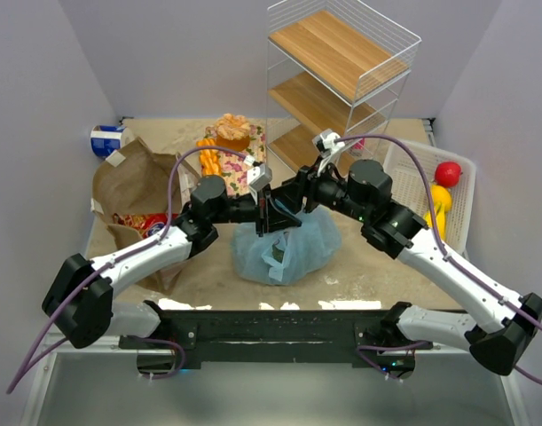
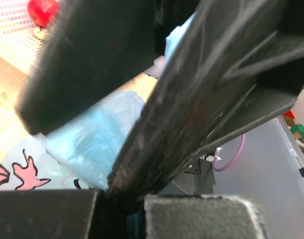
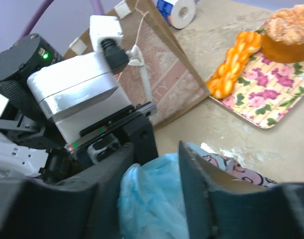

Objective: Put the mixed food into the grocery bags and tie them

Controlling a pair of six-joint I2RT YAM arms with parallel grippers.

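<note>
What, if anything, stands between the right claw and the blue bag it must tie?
Nothing visible does. The blue bag's gathered plastic sits right between the right claw's fingers, and the left claw is shut at the bag's top beside it.

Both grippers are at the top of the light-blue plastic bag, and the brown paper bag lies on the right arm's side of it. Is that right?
No: the brown paper bag lies on the left arm's side of the light-blue plastic bag, as the top external view shows. The rest holds.
</note>
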